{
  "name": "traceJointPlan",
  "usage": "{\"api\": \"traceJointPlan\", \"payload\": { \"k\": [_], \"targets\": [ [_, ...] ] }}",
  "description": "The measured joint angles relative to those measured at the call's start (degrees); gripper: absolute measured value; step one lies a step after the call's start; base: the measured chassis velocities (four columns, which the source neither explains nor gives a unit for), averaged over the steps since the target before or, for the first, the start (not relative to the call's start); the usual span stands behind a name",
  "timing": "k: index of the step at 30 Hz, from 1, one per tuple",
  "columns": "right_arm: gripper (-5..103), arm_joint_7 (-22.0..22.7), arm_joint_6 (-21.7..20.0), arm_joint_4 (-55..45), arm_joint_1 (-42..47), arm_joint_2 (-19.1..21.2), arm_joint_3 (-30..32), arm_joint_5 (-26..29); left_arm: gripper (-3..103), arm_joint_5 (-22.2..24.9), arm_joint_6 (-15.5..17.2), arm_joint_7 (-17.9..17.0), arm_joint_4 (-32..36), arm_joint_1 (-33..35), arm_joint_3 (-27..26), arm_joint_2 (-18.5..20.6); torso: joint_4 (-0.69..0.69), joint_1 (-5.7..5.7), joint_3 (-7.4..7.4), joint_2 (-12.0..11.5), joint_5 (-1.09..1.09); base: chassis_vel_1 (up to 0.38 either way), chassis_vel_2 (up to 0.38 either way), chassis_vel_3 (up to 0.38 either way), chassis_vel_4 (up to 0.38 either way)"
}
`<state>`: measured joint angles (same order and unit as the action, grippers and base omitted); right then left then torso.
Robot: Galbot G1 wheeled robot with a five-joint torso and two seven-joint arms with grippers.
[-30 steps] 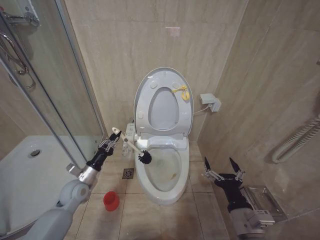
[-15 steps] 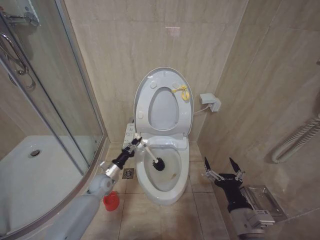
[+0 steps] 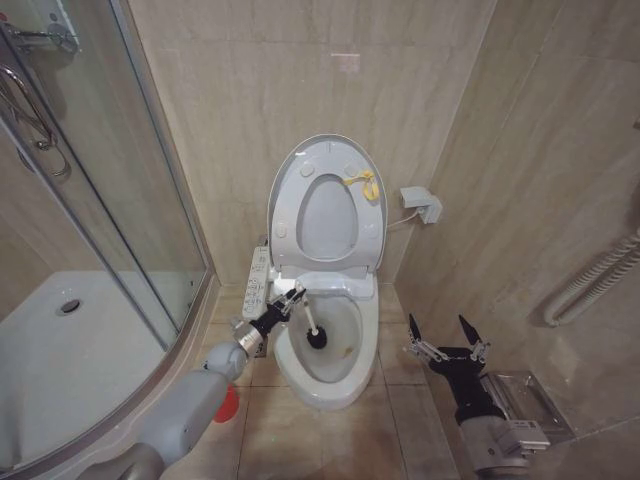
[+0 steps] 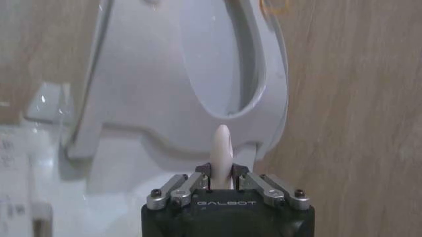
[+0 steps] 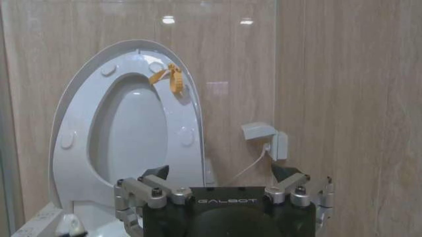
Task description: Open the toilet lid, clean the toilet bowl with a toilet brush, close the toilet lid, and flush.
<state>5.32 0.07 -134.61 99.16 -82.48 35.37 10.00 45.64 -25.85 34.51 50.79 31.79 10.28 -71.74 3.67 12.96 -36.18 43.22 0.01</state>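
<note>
Lid (image 3: pixel 325 150) and seat (image 3: pixel 326 250) are standing upright against the tiled wall, the seat's yellow tag (image 3: pixel 363 183) hanging near its top; bowl (image 3: pixel 322 385) is lying open below them, its basin brown-stained; left gripper (image 3: pixel 290 301) is reaching over the bowl's left rim, fingers pinching the brush (image 3: pixel 311 326) by its white handle, which is poking out between the pads in the left wrist view (image 4: pixel 222 150); the dark bristle head is sitting low inside the basin; red cup (image 3: pixel 230 402) is resting on the floor, partly hidden behind the left arm; right gripper (image 3: pixel 445 338) is hanging to the right of the bowl, fingers spread, holding nothing.
</note>
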Motion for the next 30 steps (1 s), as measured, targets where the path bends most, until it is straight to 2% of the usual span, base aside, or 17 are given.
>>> {"api": "traceJointPlan", "payload": {
  "k": [5, 10, 16, 22, 30],
  "targets": [
    [100, 0.0, 0.0, 0.0, 0.0, 0.0, 0.0, 0.0, 21, 0.28, -1.05, 0.13, -2.88, -0.51, -0.59, -2.11, -0.01, 0.0, 0.0, 0.0, 0.0, 0.0, 0.0, 0.0, 0.0],
    [100, 0.0, 0.0, 0.0, 0.0, 0.0, 0.0, 0.0, 21, 3.01, 0.09, -1.31, 2.11, -0.41, -3.26, -2.66, 0.0, 0.0, 0.01, 0.01, 0.01, 0.0, 0.0, 0.0, 0.0],
    [100, 0.0, 0.0, 0.0, 0.0, 0.0, 0.0, 0.0, 21, 5.96, 2.08, -3.07, 6.32, -0.16, -3.57, -3.44, 0.0, 0.0, 0.01, 0.01, 0.01, 0.0, 0.0, 0.0, 0.0],
    [100, 0.0, 0.0, 0.0, 0.0, 0.0, 0.0, 0.0, 21, 5.94, 2.44, -3.3, 4.09, 0.58, -3.58, -7.5, 0.0, 0.0, 0.0, 0.01, 0.0, 0.0, 0.0, 0.0, 0.0],
    [100, 0.0, 0.0, 0.0, 0.0, 0.0, 0.0, 0.0, 21, 3.32, 1.79, -2.85, 2.29, 3.42, -3.16, -9.04, -0.02, 0.0, 0.01, 0.01, 0.0, 0.0, 0.0, 0.0, 0.0]
  ]
}}
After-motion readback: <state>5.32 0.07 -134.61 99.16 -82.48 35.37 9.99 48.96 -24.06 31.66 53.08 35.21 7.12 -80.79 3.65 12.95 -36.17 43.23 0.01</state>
